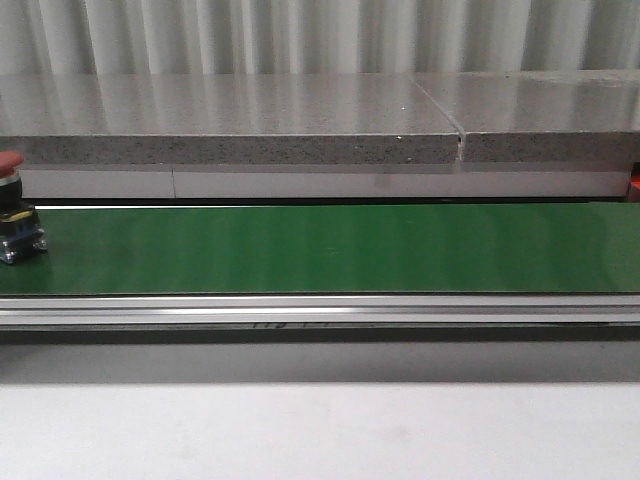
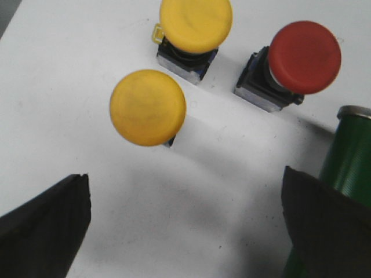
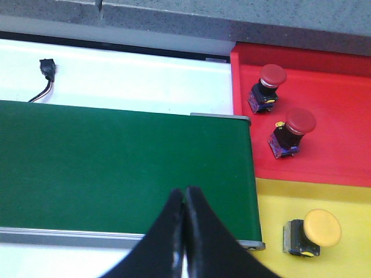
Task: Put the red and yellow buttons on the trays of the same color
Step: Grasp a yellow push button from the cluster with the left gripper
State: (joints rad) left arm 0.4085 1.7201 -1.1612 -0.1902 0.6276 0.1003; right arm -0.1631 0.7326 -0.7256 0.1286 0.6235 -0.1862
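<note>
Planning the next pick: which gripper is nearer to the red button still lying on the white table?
Left. The left gripper hangs open just over the white table beside that red button. The right gripper is shut above the green belt's far end, by the trays.

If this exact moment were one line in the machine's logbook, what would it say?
left pincer: open, empty | right pincer: shut, empty | green conveyor belt: one red mushroom-head push button | red plastic tray: two red | yellow plastic tray: one yellow

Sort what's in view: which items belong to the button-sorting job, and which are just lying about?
Job: two yellow buttons and red button waiting; red button on belt; red tray; yellow tray.
Lying about: black cable connector.
</note>
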